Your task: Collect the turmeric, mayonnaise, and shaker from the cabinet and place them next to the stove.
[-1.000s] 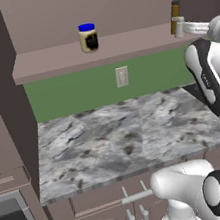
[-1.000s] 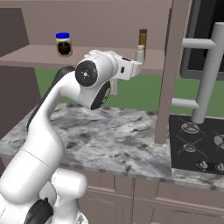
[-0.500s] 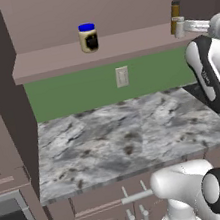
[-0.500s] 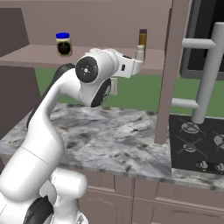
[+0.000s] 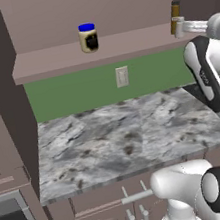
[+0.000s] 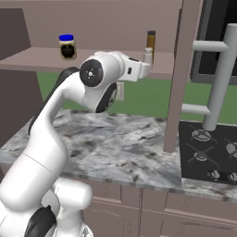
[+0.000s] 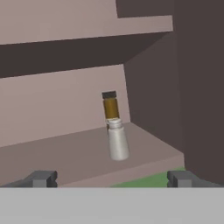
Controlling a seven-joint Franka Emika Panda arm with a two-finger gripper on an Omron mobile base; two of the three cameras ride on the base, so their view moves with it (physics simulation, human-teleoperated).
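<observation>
Two fingers (image 7: 111, 178) were spread fully wide and held nothing, lined up on the shaker (image 7: 117, 141) standing on the cabinet (image 7: 65, 153) shelf just before the turmeric (image 7: 110, 106); best approach looked straight in, closing low without knocking that bottle.

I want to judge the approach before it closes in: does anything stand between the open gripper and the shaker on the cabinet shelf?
Nothing visible does. In the hand view the gripper is open, with bare shelf ahead up to the shaker. The turmeric stands behind the shaker, not in front.
</observation>
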